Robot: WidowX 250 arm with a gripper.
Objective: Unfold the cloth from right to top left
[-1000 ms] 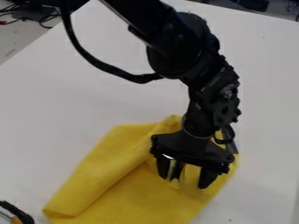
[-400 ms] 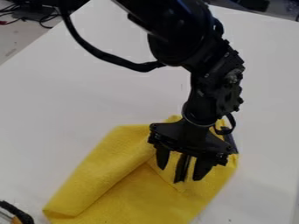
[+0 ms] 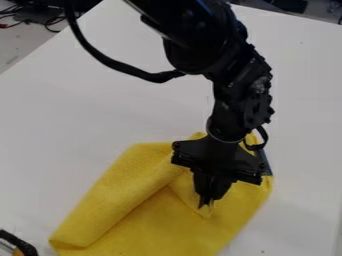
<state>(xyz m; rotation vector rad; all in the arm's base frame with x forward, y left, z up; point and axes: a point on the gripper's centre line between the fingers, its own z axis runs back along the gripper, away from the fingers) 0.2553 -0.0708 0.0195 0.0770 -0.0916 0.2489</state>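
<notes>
The yellow cloth (image 3: 153, 227) lies nearest, partly folded, towards the white table's (image 3: 87, 110) right edge, its long diagonal fold slanting away from the near left. A dark-sleeved object (image 3: 23, 246) sits to its left. Farther in, a small flap (image 3: 194, 204) of the cloth points nearly towards the camera, directly beneath the gripper (image 3: 206, 204). The fingers stand nearly together at that tip and appear to pinch it. Beyond rises the black arm (image 3: 244, 95). The unfolding probably calls for a lift, then a pull towards the table's far left corner.
</notes>
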